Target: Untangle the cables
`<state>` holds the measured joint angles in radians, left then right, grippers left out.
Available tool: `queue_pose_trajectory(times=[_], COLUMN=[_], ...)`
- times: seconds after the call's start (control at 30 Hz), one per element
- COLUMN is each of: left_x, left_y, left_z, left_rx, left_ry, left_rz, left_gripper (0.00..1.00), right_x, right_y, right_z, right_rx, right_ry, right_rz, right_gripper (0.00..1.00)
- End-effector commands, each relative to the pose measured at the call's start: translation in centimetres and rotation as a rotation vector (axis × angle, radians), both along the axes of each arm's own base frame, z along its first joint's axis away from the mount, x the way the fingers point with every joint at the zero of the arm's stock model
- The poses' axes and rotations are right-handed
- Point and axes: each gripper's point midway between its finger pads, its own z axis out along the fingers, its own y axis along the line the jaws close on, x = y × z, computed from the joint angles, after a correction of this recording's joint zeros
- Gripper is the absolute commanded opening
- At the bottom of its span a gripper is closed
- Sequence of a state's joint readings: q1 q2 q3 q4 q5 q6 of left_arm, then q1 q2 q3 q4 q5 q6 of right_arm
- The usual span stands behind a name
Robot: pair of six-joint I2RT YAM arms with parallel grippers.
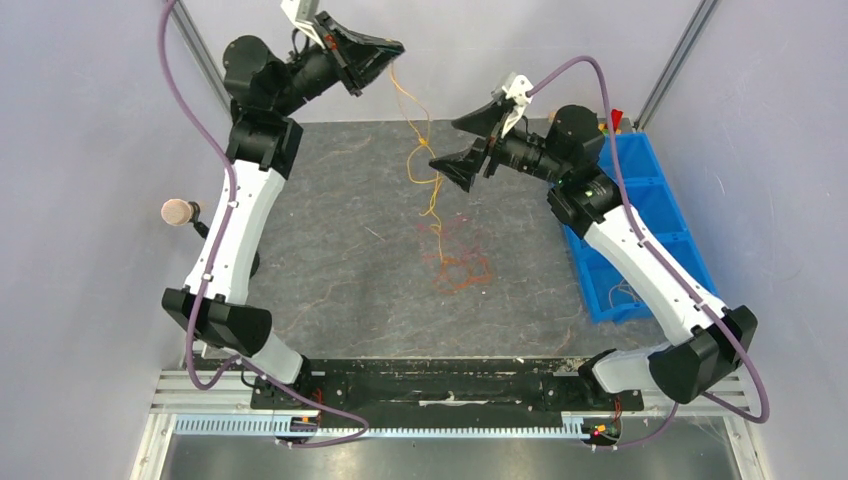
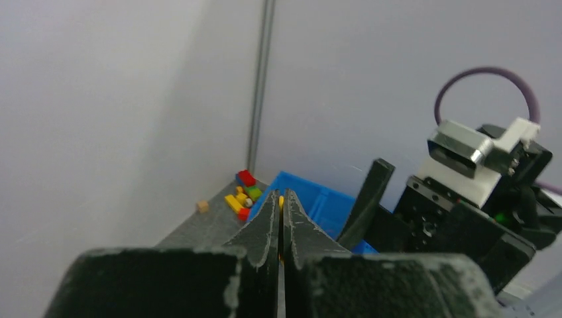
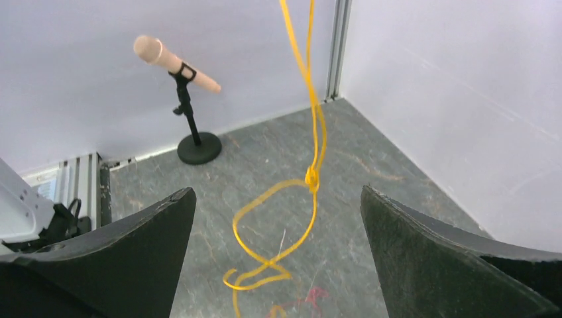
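Two cables show. A red cable (image 1: 462, 268) lies in a loose curly heap on the grey table (image 1: 330, 250), near its middle. An orange cable (image 3: 311, 177) rises from beside that heap, with one knot partway up and loops trailing below it. One microphone on a stand (image 1: 178, 212) is at the left, and one blue compartment bin (image 1: 640, 160) at the right.

The right arm bends in from the right, and the right gripper (image 1: 466, 143) points left with its jaws spread wide. The orange strand hangs between them, touching neither.

Farther back, the left arm reaches high. The left gripper (image 1: 393, 48) pinches the cable's top end, jaws pressed together. A few toy bricks (image 2: 244, 192) sit in the far right corner.
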<state>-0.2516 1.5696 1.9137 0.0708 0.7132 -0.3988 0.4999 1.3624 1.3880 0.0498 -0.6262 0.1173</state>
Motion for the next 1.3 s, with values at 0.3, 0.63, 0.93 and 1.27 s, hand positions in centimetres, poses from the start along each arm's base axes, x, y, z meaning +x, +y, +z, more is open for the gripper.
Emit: queue_pose_trajectory(times=[0.3, 0.63, 0.93, 1.27], left_x=[-5.5, -5.2, -2.2, -0.7], left_y=[-5.6, -5.8, -4.2, -3.9], left_z=[0.9, 2.7, -4.1, -11.8], left_rx=[-0.044, -0.116, 0.051, 0.14], left_ry=[0.029, 0.071, 0.105, 0.204], left_rz=[-0.324, -0.342, -0.152, -0.111], left_gripper=[0.02, 0.33, 0.75, 0.78], right_x=[3.2, 3.6, 1.9, -0.2], right_y=[3.3, -0.6, -16.0, -27.9], right_z=[3.6, 5.9, 7.2, 7.1], right_rx=[0.105, 0.162, 0.121, -0.056], right_ry=[0.002, -0.012, -0.018, 0.036], right_rz=[0.007, -0.11, -0.489, -0.968], right_gripper=[0.92, 0.0, 0.0, 0.0])
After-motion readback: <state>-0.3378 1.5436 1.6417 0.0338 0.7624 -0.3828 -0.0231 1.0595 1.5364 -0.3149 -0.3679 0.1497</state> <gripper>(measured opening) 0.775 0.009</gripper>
